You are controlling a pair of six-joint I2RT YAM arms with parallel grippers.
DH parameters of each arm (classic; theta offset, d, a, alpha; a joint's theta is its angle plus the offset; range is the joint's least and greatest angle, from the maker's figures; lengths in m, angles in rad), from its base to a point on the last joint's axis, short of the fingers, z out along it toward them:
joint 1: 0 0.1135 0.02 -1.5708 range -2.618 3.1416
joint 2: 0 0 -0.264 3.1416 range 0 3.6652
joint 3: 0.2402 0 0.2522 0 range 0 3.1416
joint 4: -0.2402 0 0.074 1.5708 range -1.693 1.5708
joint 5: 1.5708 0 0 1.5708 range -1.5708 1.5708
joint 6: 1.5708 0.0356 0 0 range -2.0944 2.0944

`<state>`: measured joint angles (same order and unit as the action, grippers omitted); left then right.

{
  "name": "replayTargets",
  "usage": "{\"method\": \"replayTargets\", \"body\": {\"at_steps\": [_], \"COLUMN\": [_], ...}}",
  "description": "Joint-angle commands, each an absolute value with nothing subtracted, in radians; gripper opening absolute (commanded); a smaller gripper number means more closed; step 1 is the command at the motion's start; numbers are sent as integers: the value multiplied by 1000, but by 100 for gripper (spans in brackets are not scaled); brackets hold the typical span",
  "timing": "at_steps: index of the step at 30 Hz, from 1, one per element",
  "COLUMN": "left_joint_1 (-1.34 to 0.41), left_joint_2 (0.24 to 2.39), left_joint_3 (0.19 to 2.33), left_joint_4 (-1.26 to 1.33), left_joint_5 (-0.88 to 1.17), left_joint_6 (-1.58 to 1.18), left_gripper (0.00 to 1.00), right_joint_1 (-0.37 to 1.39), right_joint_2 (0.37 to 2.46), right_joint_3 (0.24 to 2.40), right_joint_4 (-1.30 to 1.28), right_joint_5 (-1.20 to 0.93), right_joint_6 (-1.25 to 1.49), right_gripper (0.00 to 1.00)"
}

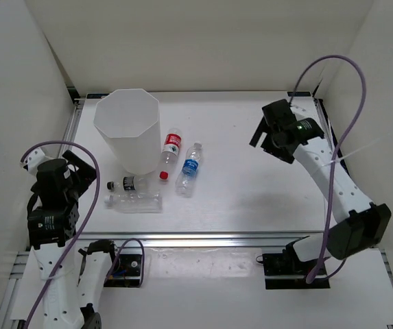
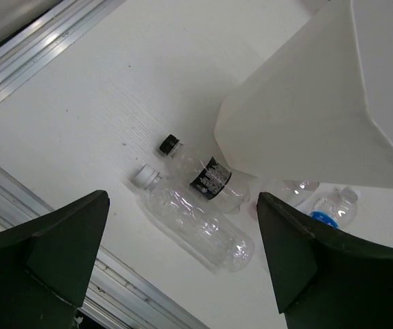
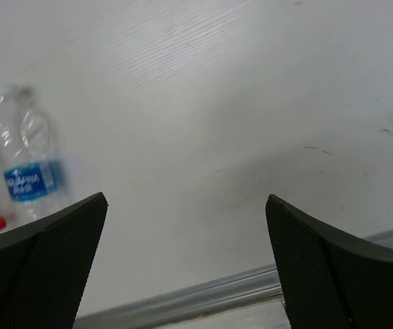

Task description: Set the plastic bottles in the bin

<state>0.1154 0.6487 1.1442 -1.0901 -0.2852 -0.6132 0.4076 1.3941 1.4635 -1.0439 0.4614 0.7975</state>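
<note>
Top view: both grippers are gaping wide and empty, the left gripper point(image 1: 79, 166) near the plastic bottles point(image 1: 191, 168) lying beside the bin point(image 1: 127, 130), the right gripper point(image 1: 259, 131) well apart. Left wrist: the crushed bottle point(image 2: 196, 226) and black-capped bottle point(image 2: 206, 178) are lying ahead between its fingers point(image 2: 52, 253). Right wrist: the blue-labelled bottle point(image 3: 28, 171) is lying ahead of one finger point(image 3: 52, 260).

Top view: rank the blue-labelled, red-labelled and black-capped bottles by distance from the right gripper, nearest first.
From the right gripper:
1. blue-labelled bottle, mid-table.
2. red-labelled bottle, lying just right of the bin.
3. black-capped bottle, near side of the bin, far left.
</note>
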Motion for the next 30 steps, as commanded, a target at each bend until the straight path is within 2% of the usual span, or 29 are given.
{"method": "replayTargets", "body": {"at_steps": [1,10,15,22,24,25,28,29,30], "left_joint_1": [112,112,112,112,112,112,112,112,112], "left_joint_2": [672,703,673,663,654,653,653,653,653], "left_joint_3": [1137,1125,1088,1078,1078,1078,1078,1078,1078], "left_joint_4": [-1066,-1134,-1152,-1199,-1200,-1200,-1200,-1187,-1187], "left_joint_5": [-347,-313,-301,-278,-288,-302,-311,-311,-311], "left_joint_6": [-592,-634,-643,-652,-652,-652,-652,-652,-652], "left_gripper": [100,100,100,100,100,100,100,100,100], "right_joint_1": [425,468,503,532,532,532,532,532,532], "right_joint_2": [1527,1897,2086,2235,2289,2304,2347,2347,2347], "right_joint_3": [1549,1663,1790,1870,1913,1925,1943,1944,1933], "right_joint_4": [-905,-718,-718,-707,-707,-707,-718,-718,-718], "right_joint_5": [149,-418,-492,-549,-583,-597,-606,-606,-617], "right_joint_6": [589,502,479,515,540,549,571,571,571], "right_gripper": [100,100,100,100,89,87,89,86,77]}}
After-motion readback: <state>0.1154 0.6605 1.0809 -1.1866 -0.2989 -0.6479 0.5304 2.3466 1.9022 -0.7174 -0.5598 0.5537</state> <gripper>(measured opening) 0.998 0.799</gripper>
